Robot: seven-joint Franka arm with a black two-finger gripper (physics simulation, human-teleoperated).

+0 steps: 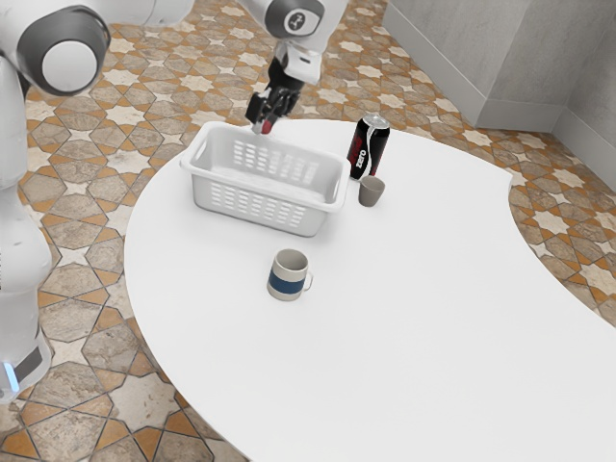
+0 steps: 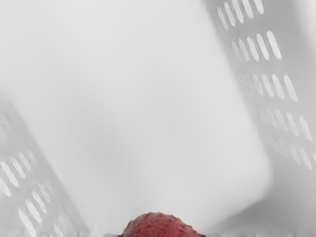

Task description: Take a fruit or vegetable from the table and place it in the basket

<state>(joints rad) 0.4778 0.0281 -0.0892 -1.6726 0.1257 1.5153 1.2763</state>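
The gripper (image 1: 263,124) hangs above the far rim of the white basket (image 1: 268,192) in the exterior view, shut on a small red fruit (image 1: 267,126). In the wrist view the fruit (image 2: 161,226) is round, with a bumpy red skin, held at the lower edge; dark bits of the fingers touch it from both sides. Beneath the hand spreads the basket's pale floor (image 2: 138,113), with slotted walls either side. Part of the fruit is hidden by the fingers in the exterior view.
A black soda can (image 1: 370,147) and a small brown cup (image 1: 371,192) stand just beyond the basket toward the exterior view's right. A mug with a blue band (image 1: 288,275) is on the near side of the basket, on the white table (image 1: 423,318).
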